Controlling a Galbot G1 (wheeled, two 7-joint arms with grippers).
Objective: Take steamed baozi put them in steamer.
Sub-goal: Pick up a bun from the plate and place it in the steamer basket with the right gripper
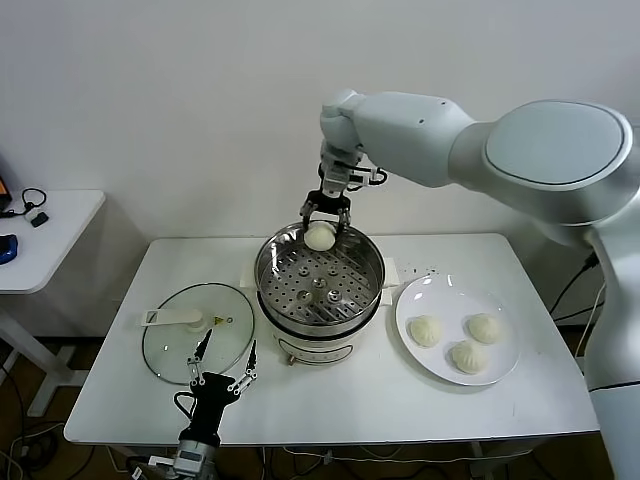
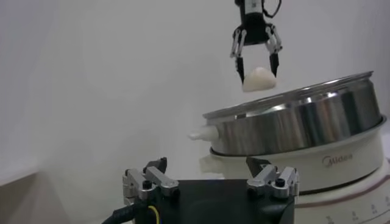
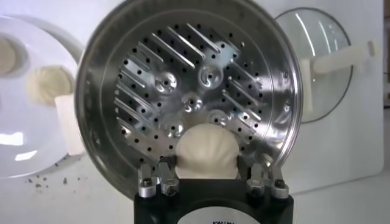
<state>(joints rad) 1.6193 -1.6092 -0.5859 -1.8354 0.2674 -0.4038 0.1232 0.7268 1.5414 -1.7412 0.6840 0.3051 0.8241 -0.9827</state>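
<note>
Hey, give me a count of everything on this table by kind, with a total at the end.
Steamed baozi: 4, with 3 on the plate and 1 held over the steamer by the right gripper
Steamer: 1
Glass lid: 1
White plate: 1
Total: 7
The left gripper hangs open near the lid.

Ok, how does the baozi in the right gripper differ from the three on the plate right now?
The held baozi is clamped in the right gripper; the three plate baozi lie free. The held baozi hangs in the air above the steamer at its far rim; the plate baozi rest on the white plate to the steamer's right. The held one is alone; the plate baozi sit grouped together. All are round, cream-white buns. The left gripper waits near the glass lid.
</note>
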